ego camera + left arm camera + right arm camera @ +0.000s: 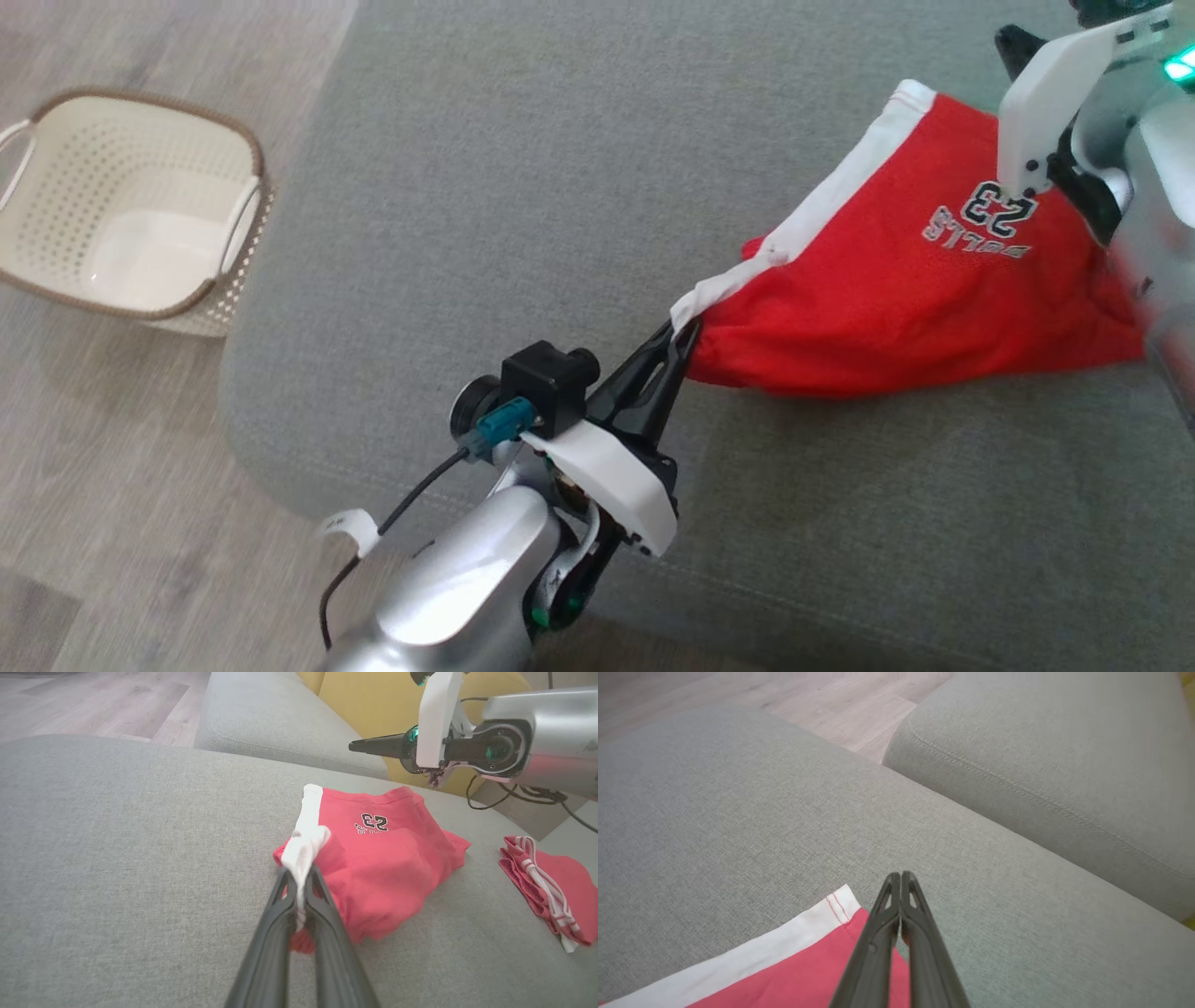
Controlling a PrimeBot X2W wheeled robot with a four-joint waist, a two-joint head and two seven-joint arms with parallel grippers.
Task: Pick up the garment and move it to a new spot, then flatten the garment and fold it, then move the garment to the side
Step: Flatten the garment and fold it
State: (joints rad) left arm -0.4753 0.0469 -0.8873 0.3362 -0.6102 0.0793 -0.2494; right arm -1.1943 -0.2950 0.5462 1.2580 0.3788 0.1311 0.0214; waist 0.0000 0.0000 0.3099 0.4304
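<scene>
A red garment (896,299) with a white band and a "23" print lies bunched on the grey sofa seat (560,168). My left gripper (686,334) is shut on the near corner of its white band, stretching the cloth toward me. In the left wrist view the white band is pinched between the fingertips of the left gripper (299,873), with the garment (387,868) behind. My right gripper (1008,39) hovers above the garment's far corner. It is shut with nothing held, shown as the right gripper (901,876) over the garment (808,975) and as the right gripper (352,745).
A cream perforated basket (131,215) stands on the wooden floor to the left of the sofa. A second red piece of clothing (551,882) lies on the seat to the right. A yellow cushion (373,695) and a grey sofa section (1064,765) border the seat.
</scene>
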